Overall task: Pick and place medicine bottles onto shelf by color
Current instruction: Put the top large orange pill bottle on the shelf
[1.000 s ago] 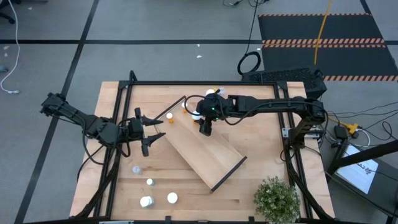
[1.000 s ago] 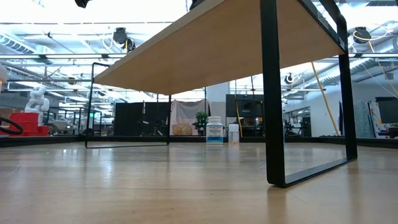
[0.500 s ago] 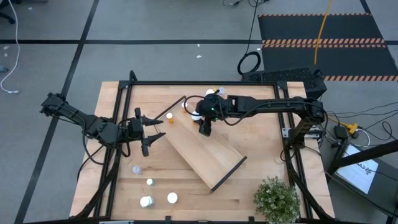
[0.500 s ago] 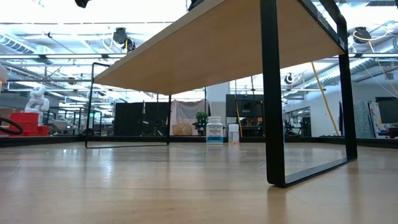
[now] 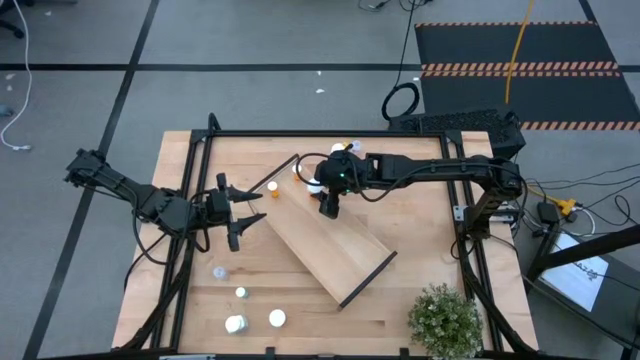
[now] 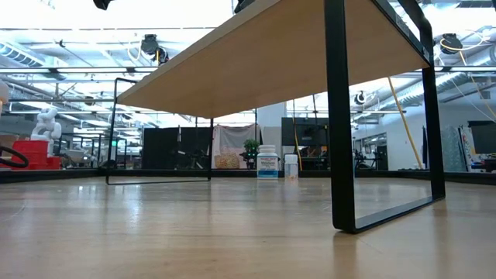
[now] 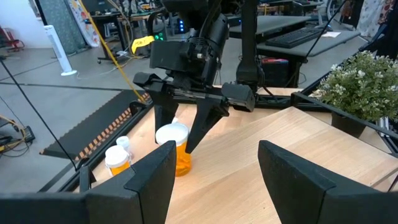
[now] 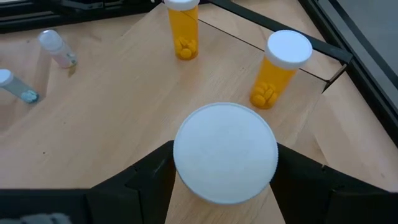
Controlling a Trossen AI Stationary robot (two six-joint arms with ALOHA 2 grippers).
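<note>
The light-wood shelf (image 5: 330, 240) lies slantwise on the table, raised on its dark end walls (image 6: 341, 116). My right gripper (image 5: 330, 207) stands over the shelf's far end, part open around an orange bottle with a white cap (image 7: 174, 152). My left gripper (image 5: 245, 214) is open and empty beside the shelf's left end, facing that bottle. Two more orange bottles (image 8: 183, 31) (image 8: 277, 68) and two pale ones (image 8: 56, 48) (image 8: 15, 87) stand upright past that bottle. Several loose bottles (image 5: 241, 292) stand near the table's near left corner. My right gripper has opened around the orange bottle at its white cap (image 8: 186, 155), which is no longer pinched between the two fingers (image 7: 163, 121). The fingers come from above, pointing down, one on each side of the cap. The bottle stands upright with its base on the shelf board (image 7: 249, 162).
A potted plant (image 5: 445, 320) stands at the table's near right corner. A black frame (image 5: 320, 134) runs round the table. The shelf's long middle and near right end (image 5: 360, 262) are bare board.
</note>
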